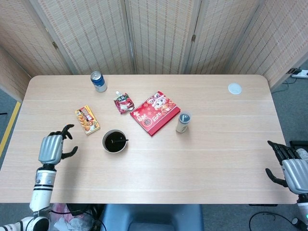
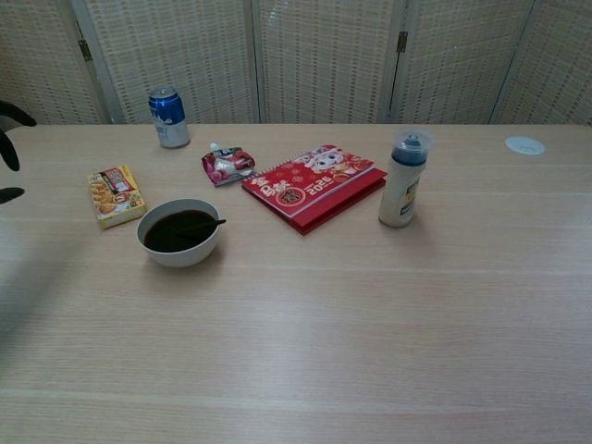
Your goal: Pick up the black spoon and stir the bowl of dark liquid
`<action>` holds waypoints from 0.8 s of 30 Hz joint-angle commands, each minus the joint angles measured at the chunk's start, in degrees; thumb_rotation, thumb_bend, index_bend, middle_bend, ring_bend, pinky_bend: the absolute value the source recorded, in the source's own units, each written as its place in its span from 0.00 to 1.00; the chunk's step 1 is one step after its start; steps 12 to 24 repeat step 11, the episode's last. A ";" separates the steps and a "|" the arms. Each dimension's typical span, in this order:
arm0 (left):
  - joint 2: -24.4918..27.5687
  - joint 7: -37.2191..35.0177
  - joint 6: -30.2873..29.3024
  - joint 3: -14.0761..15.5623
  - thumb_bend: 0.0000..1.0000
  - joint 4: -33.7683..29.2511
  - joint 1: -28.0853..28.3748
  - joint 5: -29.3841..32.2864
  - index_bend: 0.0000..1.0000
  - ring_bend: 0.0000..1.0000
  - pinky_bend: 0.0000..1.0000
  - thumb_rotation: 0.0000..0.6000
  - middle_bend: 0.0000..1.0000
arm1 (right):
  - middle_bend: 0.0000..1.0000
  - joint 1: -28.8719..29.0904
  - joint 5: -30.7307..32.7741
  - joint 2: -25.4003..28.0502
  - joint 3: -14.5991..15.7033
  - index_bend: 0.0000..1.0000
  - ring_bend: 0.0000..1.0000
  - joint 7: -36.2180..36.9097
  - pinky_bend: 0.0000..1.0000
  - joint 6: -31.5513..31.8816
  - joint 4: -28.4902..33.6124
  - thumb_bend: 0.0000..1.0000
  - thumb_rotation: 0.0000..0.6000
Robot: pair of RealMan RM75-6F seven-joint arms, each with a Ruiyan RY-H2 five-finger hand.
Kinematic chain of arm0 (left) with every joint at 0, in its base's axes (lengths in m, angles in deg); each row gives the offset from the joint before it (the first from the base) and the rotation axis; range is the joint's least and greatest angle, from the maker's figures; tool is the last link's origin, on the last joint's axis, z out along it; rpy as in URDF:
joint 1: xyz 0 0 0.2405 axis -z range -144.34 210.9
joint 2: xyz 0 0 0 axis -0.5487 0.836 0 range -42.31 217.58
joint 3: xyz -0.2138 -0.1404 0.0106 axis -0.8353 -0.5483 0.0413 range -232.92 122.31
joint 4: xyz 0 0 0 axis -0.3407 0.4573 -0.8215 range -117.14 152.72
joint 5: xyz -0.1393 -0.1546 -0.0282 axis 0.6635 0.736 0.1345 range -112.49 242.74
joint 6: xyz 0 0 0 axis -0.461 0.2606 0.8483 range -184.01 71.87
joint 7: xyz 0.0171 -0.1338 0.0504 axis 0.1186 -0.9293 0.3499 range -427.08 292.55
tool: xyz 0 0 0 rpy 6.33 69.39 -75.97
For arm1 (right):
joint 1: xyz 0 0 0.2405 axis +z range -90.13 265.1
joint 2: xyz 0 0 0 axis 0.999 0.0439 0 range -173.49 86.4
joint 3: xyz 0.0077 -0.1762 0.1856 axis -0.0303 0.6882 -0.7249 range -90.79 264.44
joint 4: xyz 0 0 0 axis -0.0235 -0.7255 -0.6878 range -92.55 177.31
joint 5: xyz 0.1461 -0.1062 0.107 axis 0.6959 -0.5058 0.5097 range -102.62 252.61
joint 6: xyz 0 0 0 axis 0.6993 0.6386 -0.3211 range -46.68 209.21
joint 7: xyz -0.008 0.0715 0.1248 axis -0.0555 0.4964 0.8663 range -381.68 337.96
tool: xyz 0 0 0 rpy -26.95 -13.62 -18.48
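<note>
Head view shows the bowl [image 1: 115, 142] of dark liquid on the table [image 1: 202, 159], and everything else is placed from it. The black spoon [image 1: 120, 141] lies in the bowl, its handle propped on the rim on the side toward the red notebook [image 1: 155, 112]. The left hand [image 1: 51, 147] hovers well apart from the bowl, out near the table's left edge, its fingers spread and holding nothing. The right hand [image 1: 290, 168] sits far off at the table's right edge, fingers apart and empty. Just beside the bowl, toward the left hand and a little further back, lies a yellow snack box [image 1: 87, 119]. Behind the bowl is a small red pouch [image 1: 123, 102], and further back a blue can [image 1: 98, 81]. Beyond the notebook stands a white bottle [image 1: 183, 122].
</note>
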 commanded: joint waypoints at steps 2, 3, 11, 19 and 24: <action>3.52 2.02 -4.56 3.60 0.30 -2.70 -4.38 -4.02 0.23 0.37 0.32 1.00 0.42 | 0.12 -0.41 0.28 -0.92 -0.54 0.00 0.11 -0.13 0.16 1.37 -0.37 0.27 1.00; 3.93 2.48 -5.28 4.17 0.29 -3.01 -5.01 -4.79 0.23 0.37 0.32 1.00 0.42 | 0.12 -0.52 0.44 -1.07 -0.58 0.00 0.11 -0.18 0.16 1.49 -0.33 0.27 1.00; 4.75 4.06 -11.59 7.45 0.28 -5.15 -10.25 -11.03 0.22 0.36 0.29 1.00 0.40 | 0.12 -1.62 1.53 -2.16 -1.05 0.00 0.11 -1.05 0.16 3.11 0.58 0.27 1.00; 4.75 4.06 -11.59 7.45 0.28 -5.15 -10.25 -11.03 0.22 0.36 0.29 1.00 0.40 | 0.12 -1.62 1.53 -2.16 -1.05 0.00 0.11 -1.05 0.16 3.11 0.58 0.27 1.00; 4.75 4.06 -11.59 7.45 0.28 -5.15 -10.25 -11.03 0.22 0.36 0.29 1.00 0.40 | 0.12 -1.62 1.53 -2.16 -1.05 0.00 0.11 -1.05 0.16 3.11 0.58 0.27 1.00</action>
